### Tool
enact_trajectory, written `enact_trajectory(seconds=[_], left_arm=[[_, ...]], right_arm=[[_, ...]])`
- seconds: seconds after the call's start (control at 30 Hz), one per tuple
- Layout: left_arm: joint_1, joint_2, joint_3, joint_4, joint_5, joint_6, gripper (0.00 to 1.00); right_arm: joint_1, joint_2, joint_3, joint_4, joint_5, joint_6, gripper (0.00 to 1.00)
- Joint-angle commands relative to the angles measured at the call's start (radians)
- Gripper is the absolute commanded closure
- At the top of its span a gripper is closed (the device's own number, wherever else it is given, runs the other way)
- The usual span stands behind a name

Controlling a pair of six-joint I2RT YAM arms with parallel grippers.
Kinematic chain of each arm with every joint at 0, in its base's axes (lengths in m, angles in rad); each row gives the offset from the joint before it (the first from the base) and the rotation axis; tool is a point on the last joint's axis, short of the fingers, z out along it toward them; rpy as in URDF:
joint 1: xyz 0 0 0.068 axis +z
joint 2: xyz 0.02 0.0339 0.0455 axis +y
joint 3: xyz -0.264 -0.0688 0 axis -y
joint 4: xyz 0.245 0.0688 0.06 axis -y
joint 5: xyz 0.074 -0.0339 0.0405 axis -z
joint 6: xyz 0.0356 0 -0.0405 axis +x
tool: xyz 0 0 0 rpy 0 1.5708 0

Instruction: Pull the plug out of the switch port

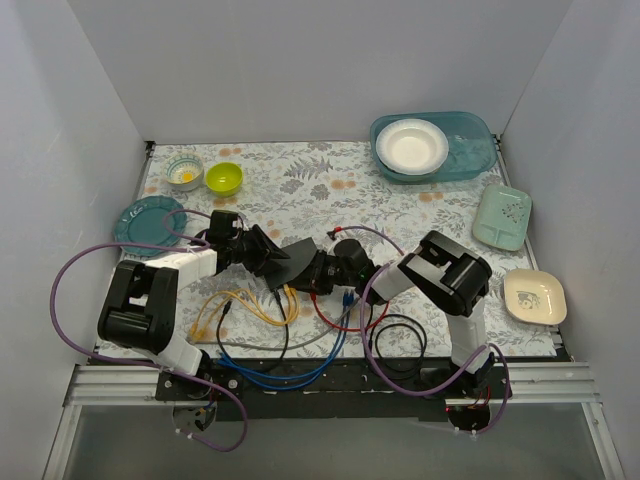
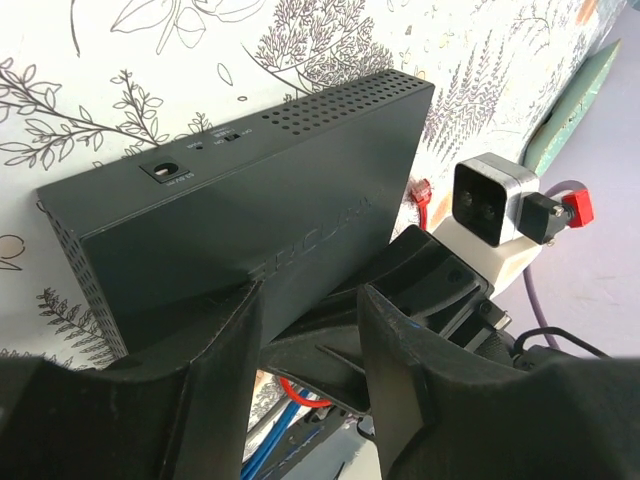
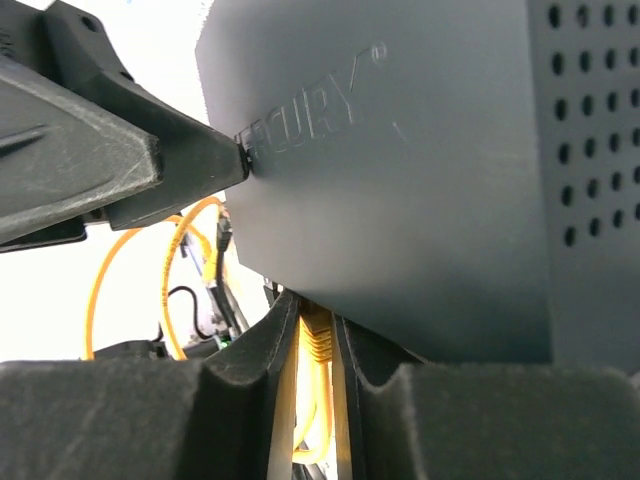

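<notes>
**A:** What is the right tool (image 3: pixel 318 335) doing?

**B:** It is standing narrow, with its two fingers closing on the yellow plug (image 3: pixel 317 345), right at one edge of the switch (image 3: pixel 400 180). The yellow cable (image 3: pixel 305 420) is running away from the plug between the fingers.

**A:** And the left tool (image 2: pixel 308 305)?

**B:** It is gripping the switch with the box between its fingers. It is holding it tilted over the middle of the bench (image 1: pixel 420 200), on the near side, between the two arms.

**A:** Is the plug coming out?

**B:** I am thinking not yet. The plug is touching the edge of the switch and seems to be sitting in its port, though the port itself is hidden. So both grasps are looking done, and the pull itself is remaining.

**A:** And around them?

**B:** Blue cables (image 1: pixel 285 380) are lying near the bench's near edge.
</notes>
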Motion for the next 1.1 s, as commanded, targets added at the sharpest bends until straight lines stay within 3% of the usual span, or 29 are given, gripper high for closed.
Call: enact_trajectory(seconds=[0.0, 0.23, 0.37, 0.63, 0.7, 0.9, 1.07], left_arm=[[-0.002, 0.016, -0.027, -0.044, -0.023, 0.018, 0.57], [0.004, 0.043, -0.023, -0.021, -0.016, 0.002, 0.57], [0.007, 0.04, -0.013, -0.022, -0.009, -0.002, 0.58], [-0.03, -0.157, -0.038, -0.102, -0.008, 0.05, 0.57], [-0.031, -0.181, -0.064, -0.128, -0.04, 0.048, 0.57], [-0.03, -0.159, -0.076, -0.136, -0.098, 0.027, 0.57], [-0.03, -0.142, -0.05, -0.137, -0.115, 0.03, 0.57]], right_arm=[[-0.01, 0.043, -0.042, 0.116, -0.017, 0.084, 0.98], [-0.01, 0.043, -0.013, -0.119, -0.13, -0.114, 0.99], [-0.01, 0.027, -0.073, -0.153, -0.137, -0.151, 0.99], [-0.013, 0.026, -0.071, -0.17, -0.138, -0.158, 0.99], [-0.013, 0.021, -0.036, -0.246, -0.138, -0.198, 0.99], [-0.027, -0.159, -0.062, -0.629, 0.098, -0.316, 0.99], [-0.082, -0.281, -0.107, -0.757, 0.213, -0.429, 0.99]])
